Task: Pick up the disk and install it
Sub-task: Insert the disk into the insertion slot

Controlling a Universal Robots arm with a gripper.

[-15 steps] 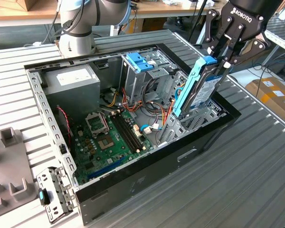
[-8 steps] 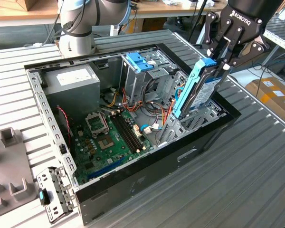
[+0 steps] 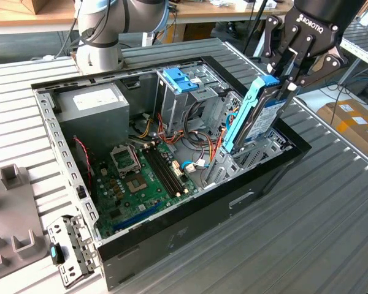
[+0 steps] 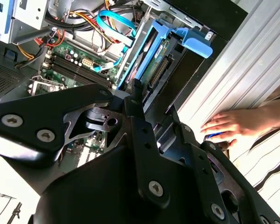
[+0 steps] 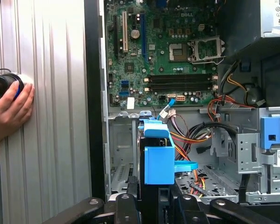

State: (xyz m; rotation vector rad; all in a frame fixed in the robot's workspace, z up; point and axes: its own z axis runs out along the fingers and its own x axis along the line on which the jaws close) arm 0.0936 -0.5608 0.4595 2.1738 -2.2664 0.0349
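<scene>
The disk (image 3: 257, 116) is a flat silver drive with blue plastic rails, and it stands steeply tilted on edge. Its lower end is down inside the drive bay at the corner of the open computer case (image 3: 44, 113) on the exterior view's right. My gripper (image 3: 289, 78) is above it, shut on the disk's upper end. In the second wrist view the disk (image 4: 151, 63) runs away from my black fingers (image 4: 136, 100) into the case. The first wrist view has the disk's blue rail end (image 5: 158, 158) right in front of the gripper (image 5: 151, 205).
Inside the case lie the green motherboard (image 3: 141, 177), a grey power supply box (image 3: 92, 104), a metal cage with a blue cap (image 3: 181, 79) and loose cables. A person's hand (image 5: 9, 107) rests on the ribbed table beside the case. A grey fixture (image 3: 12, 208) sits at the exterior view's left.
</scene>
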